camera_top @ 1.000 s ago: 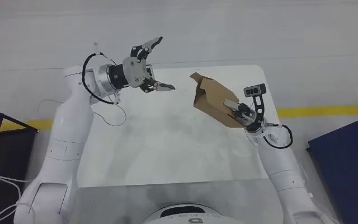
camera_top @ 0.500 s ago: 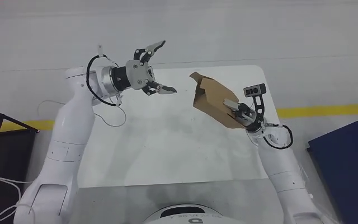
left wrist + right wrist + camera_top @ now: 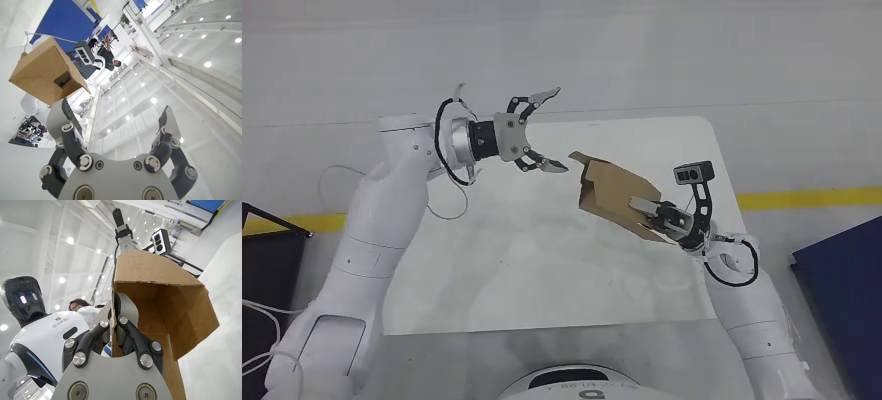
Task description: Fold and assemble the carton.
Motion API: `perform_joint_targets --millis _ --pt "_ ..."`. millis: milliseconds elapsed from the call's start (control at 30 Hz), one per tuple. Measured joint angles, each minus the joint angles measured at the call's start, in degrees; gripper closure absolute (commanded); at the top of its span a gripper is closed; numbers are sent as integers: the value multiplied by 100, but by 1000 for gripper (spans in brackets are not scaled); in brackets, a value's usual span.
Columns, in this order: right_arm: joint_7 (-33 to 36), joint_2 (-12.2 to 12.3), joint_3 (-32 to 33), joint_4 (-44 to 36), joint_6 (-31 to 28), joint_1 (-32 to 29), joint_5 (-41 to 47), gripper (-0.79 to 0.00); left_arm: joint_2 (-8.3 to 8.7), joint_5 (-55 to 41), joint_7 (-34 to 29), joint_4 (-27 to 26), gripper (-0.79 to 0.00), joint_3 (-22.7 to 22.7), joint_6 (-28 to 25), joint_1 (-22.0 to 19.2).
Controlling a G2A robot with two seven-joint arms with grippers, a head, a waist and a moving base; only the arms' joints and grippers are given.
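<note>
On the left, the left gripper points at the carton. A hard shove on its raised flap could, I reckon, twist the box out of its thin pinch. The fingers are spread wide and empty, one tip just beside the flap. The carton hangs tilted above the right half of the table, with the right gripper clamped on one wall.

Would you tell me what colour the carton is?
The carton is plain brown cardboard, clearest in the right wrist view.
</note>
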Motion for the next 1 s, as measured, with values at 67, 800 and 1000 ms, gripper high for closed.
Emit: perform_joint_targets --millis 67,800,1000 --pt "-42 14 4 -36 -42 -36 -42 0 -21 64 -46 92 -785 146 -26 -87" --pt "-323 154 -136 -88 -323 -57 -183 0 -194 226 -470 749 -785 1056 -39 -622" --pt "-407 187 -181 -25 -407 14 -190 0 -162 454 -424 639 -785 1083 18 -599"
